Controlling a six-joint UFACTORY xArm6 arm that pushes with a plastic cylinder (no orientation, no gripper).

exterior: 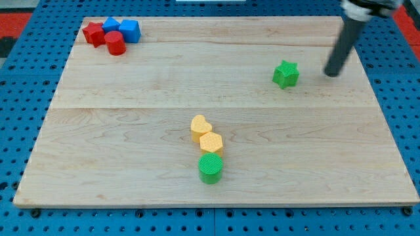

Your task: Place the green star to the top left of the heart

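The green star [285, 74] lies on the wooden board [131, 144] at the view's upper right. The yellow heart [201, 125] lies near the board's middle, far to the lower left of the star. My tip [332, 74] is to the right of the green star, with a clear gap between them. The rod leans up toward the view's top right corner.
A yellow hexagon [211, 142] touches the heart's lower right, and a green cylinder [210, 168] sits just below it. A red star [94, 33], a red cylinder [115, 43] and two blue blocks [125, 29] cluster at the top left corner.
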